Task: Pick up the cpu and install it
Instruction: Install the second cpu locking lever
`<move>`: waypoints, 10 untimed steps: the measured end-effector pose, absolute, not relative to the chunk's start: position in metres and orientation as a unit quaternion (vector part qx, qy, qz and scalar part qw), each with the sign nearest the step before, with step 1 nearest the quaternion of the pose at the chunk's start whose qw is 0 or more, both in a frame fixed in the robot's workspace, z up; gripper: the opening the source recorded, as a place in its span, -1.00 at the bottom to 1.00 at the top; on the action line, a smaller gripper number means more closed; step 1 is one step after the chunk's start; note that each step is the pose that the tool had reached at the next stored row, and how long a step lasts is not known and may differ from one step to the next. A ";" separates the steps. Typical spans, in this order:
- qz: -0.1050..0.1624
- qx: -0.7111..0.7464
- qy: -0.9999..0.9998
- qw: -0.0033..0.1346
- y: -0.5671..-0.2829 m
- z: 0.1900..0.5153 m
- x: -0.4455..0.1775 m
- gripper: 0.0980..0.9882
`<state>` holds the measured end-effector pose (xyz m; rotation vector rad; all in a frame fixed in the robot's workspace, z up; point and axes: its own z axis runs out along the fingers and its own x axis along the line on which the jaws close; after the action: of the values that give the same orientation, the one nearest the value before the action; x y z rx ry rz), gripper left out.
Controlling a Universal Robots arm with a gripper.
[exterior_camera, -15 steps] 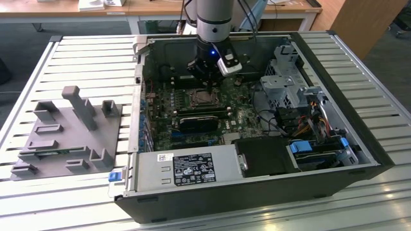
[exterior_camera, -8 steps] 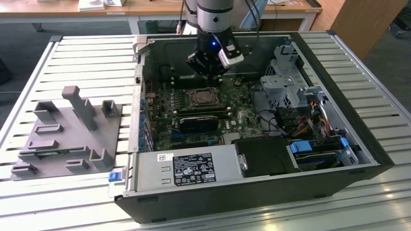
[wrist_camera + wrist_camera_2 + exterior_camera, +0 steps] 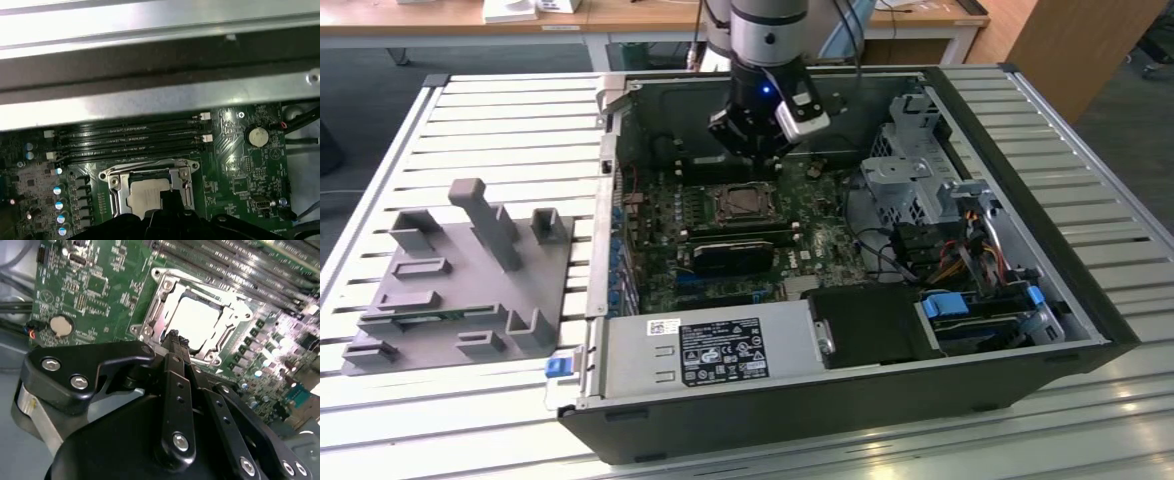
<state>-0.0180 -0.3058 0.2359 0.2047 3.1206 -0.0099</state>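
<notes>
A silvery-grey square plate, the cpu [image 3: 197,319], lies flat inside the metal-framed socket [image 3: 159,300] on the green motherboard [image 3: 95,290]. In the first wrist view the cpu [image 3: 144,194] sits in the socket frame [image 3: 114,186] below the memory slots. My gripper [image 3: 176,338] hovers just above the socket's far edge, its black fingers [image 3: 176,385] pressed together with nothing between them. In the exterior view the gripper [image 3: 754,158] hangs inside the open computer case, a little behind the socket [image 3: 738,203].
The open case [image 3: 1067,300] lies on a slatted table [image 3: 507,130]. A grey tray [image 3: 454,280] with upright posts stands at the exterior view's left. A drive cage [image 3: 914,150], coloured cables [image 3: 961,250] and a power supply [image 3: 707,350] crowd the case. A black module [image 3: 734,255] lies in front of the socket.
</notes>
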 end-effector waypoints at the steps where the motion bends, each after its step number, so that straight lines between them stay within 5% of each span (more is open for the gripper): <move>1: -0.003 0.065 0.998 0.007 -0.309 0.236 -0.018 -0.98; 10: -0.003 0.066 0.998 0.007 -0.334 0.235 -0.018 -0.98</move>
<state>-0.0180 -0.3345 0.2354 0.2048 3.1205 -0.0097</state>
